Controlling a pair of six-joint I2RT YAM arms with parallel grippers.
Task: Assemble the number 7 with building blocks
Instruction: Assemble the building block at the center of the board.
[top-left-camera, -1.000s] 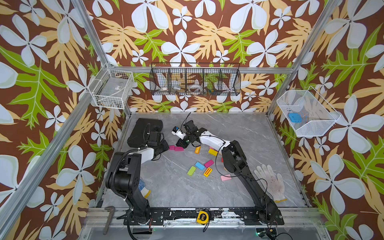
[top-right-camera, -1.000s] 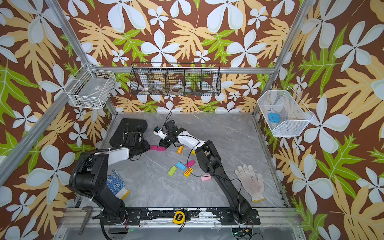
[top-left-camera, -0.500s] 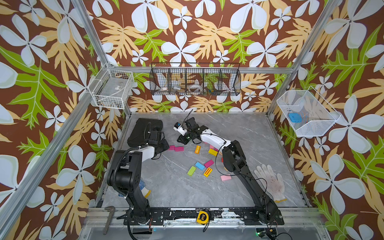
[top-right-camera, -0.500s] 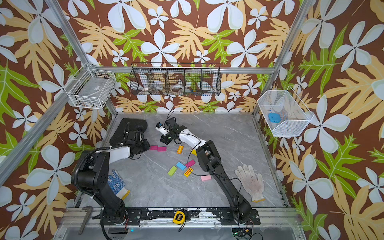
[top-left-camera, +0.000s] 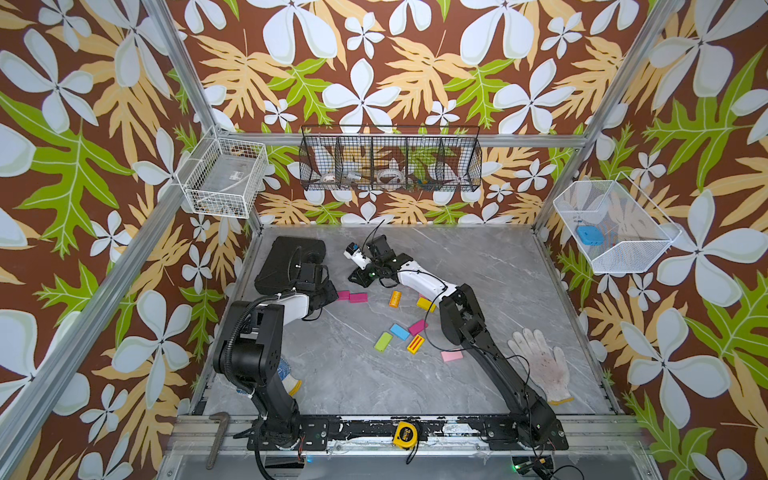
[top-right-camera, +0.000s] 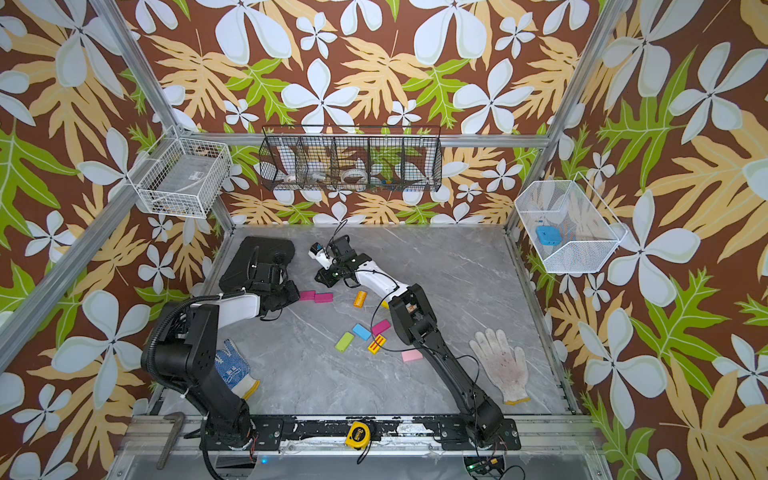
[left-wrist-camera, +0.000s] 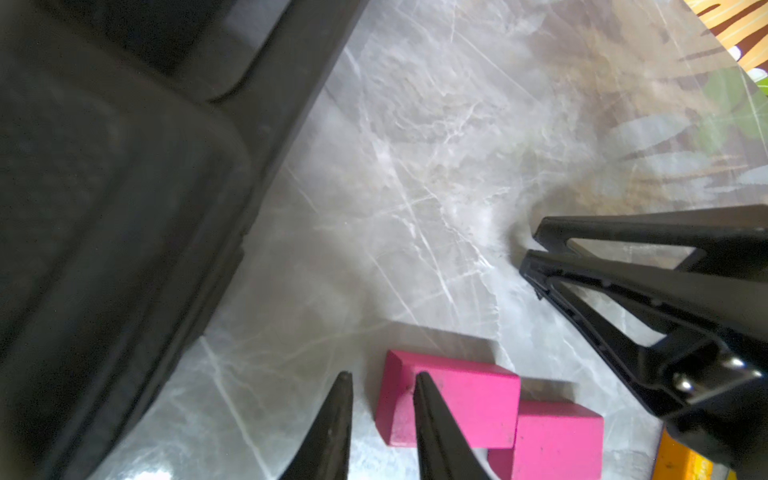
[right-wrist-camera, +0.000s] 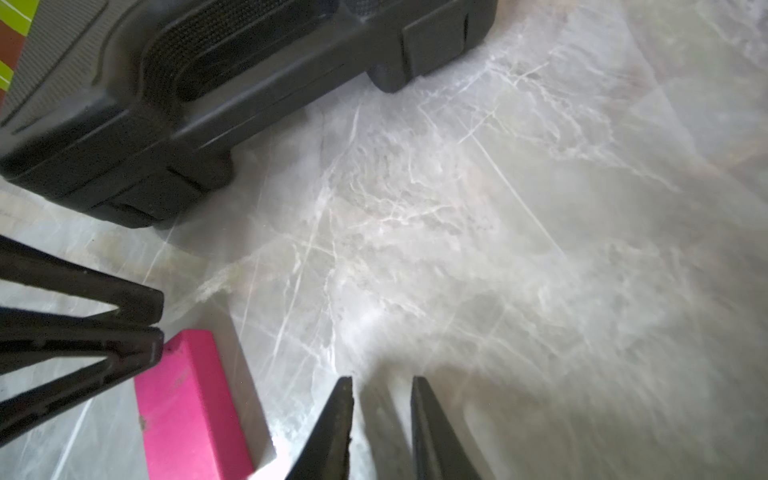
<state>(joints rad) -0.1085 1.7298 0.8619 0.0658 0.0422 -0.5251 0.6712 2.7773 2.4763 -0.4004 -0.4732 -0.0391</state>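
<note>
Table top (top-left-camera: 353, 386): grey marble with pale veins. Walls (top-left-camera: 374, 62): brown, printed with white flowers, green and tan leaves. Magenta blocks (top-left-camera: 358, 297), orange block (top-left-camera: 395, 299), blue block (top-left-camera: 400, 331), green block (top-left-camera: 382, 341), pink block (top-left-camera: 451, 355). Striped block (top-left-camera: 415, 344): yellow with red bars. Case (top-left-camera: 282, 257): black.

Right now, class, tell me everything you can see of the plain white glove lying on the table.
The plain white glove is a knitted work glove, grubby in places, with a yellow-edged cuff. It lies flat and limp on the grey marbled table, fingers spread toward the back wall, cuff toward the front rail, near the table's right edge beside the right arm. Nothing rests on it.
</note>
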